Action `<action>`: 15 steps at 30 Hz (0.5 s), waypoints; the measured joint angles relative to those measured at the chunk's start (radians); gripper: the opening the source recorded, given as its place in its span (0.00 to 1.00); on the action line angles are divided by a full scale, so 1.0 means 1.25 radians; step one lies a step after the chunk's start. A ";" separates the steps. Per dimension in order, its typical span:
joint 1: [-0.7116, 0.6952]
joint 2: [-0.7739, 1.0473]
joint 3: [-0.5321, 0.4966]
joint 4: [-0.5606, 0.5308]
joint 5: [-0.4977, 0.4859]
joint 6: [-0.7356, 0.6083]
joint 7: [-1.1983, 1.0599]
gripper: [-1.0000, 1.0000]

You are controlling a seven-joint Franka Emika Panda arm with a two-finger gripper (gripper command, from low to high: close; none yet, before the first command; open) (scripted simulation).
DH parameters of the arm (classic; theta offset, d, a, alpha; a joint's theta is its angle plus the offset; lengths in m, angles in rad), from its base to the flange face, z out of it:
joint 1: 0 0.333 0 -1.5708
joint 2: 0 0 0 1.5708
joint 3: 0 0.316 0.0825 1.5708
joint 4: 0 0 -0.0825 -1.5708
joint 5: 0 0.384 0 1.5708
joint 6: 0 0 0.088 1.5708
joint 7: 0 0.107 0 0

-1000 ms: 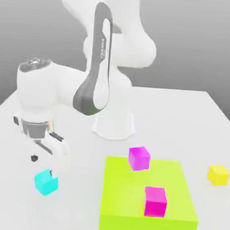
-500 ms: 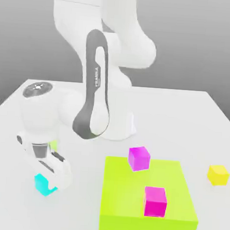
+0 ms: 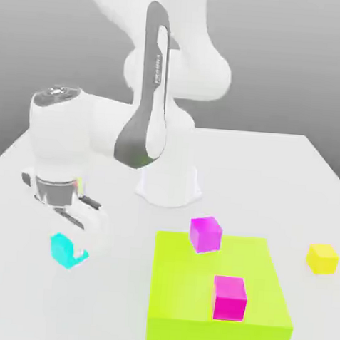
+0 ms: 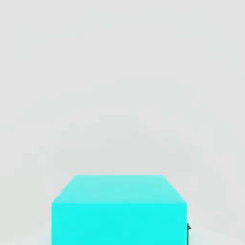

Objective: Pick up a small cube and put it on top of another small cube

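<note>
The small cyan cube (image 3: pixel 60 248) hangs a little above the white table at the exterior view's left, held between my fingers. My gripper (image 3: pixel 74 248) is shut on it, one white finger (image 3: pixel 91 228) covering its right side. In the hand view the cyan cube (image 4: pixel 119 210) sits close up between the jaws, with bare table beyond it. One pink cube (image 3: pixel 205 233) rests at the far edge of a lime-green block (image 3: pixel 251 328). A second pink cube (image 3: pixel 230 297) stands nearer the block's front. A yellow cube (image 3: pixel 322 258) lies on the table at the right.
The arm's white base (image 3: pixel 168 183) stands behind the green block. The table (image 3: pixel 273 173) stretches open between the cyan cube and the block, and behind the yellow cube.
My gripper dropped over the cyan cube, shut on it, and has now risen with it off the table.
</note>
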 joint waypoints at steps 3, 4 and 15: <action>0.065 -0.006 0.055 0.032 -0.020 -0.017 -0.088 0.00; 0.088 -0.009 0.074 0.043 -0.028 -0.022 -0.118 0.00; 0.407 -0.038 0.274 0.074 -0.060 -0.085 -0.503 0.00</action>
